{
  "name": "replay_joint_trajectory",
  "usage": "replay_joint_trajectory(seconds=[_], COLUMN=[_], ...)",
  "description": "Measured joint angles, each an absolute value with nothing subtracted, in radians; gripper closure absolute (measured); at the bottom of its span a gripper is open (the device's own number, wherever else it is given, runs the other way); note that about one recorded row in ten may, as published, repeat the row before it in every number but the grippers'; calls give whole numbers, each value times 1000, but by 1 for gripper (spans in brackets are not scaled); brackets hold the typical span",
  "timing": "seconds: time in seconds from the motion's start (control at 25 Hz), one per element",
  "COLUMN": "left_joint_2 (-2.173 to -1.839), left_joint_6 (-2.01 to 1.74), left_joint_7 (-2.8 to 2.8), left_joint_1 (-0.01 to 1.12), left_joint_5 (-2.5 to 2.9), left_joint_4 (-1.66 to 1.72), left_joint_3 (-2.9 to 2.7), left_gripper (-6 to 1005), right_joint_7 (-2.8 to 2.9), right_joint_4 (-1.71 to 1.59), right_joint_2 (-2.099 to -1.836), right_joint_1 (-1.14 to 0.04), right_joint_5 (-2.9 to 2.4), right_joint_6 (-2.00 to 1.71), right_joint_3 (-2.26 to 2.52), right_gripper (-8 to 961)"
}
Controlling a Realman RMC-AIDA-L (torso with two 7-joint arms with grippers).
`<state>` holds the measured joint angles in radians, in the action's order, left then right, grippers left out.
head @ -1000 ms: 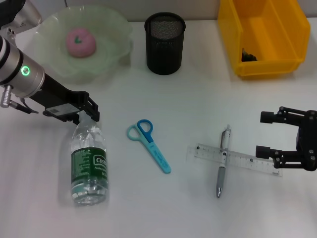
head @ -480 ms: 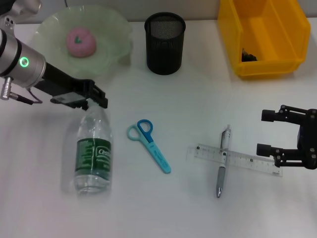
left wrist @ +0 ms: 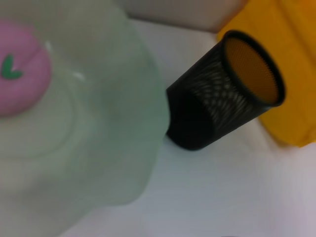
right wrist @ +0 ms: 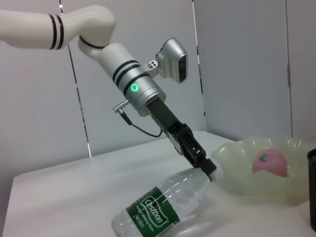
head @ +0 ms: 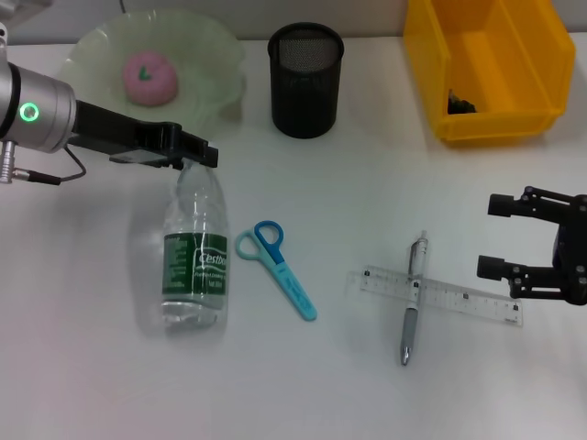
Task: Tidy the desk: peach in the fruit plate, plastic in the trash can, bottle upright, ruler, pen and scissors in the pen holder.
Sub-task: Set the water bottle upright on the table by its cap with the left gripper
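2 claws are before you: your left claw [head: 190, 158] pinches the neck of the bottle [head: 194, 261], lifted at a slant with its base on the surface [head: 303, 385]. Your right claw [head: 506, 238] hangs spread beside the ruler [head: 438, 295], with the pen [head: 412, 300] crossing it.

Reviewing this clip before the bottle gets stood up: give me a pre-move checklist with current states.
1. Left gripper shut on bottle neck: ok.
2. Bottle upright: not ok; its neck is raised, its base on the table.
3. Scissors apart from the bottle: ok.
4. Peach in plate: ok.
5. Pen and ruler in holder: not ok, both on the table.
6. Right gripper open, idle beside the ruler: ok.
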<state>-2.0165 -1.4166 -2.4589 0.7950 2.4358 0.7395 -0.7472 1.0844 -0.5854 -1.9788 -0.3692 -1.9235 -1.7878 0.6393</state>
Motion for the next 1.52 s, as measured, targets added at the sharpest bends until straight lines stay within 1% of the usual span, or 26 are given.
replay_joint_trajectory(seconds=[0.12,0.28,0.8,1.0,1.24,1.48,1.52], left_joint_2=[-2011,-1993,-1982,-1971,-1967,-1974,-1974], left_joint_6=[-1417,-1428,-1446,-1483,-1517,-1550,-1550], left_joint_7=[-2405,-2256,-1887,-1748,-1644,-1465,-1465], left_joint_1=[777,730,616,559,521,431,431], left_joint_5=[2384,2244,2011,1888,1838,1687,1687], left_joint_4=[740,739,739,739,730,729,729], left_joint_3=[-744,-744,-744,-744,-738,-729,-729], left_gripper=[554,555,555,559,559,558,558], right_joint_7=[1085,1081,1055,1059,1066,1070,1070], right_joint_4=[-586,-582,-573,-569,-569,-569,-569], right_joint_2=[-1980,-1982,-1984,-1986,-1999,-2009,-2009], right_joint_1=[-369,-369,-361,-360,-359,-359,-359], right_joint_5=[-1924,-1923,-1924,-1924,-1924,-1924,-1924], right_joint_6=[-1789,-1791,-1816,-1815,-1811,-1808,-1808], right_joint_3=[634,624,576,575,575,575,575], right_gripper=[148,149,149,150,150,150,150])
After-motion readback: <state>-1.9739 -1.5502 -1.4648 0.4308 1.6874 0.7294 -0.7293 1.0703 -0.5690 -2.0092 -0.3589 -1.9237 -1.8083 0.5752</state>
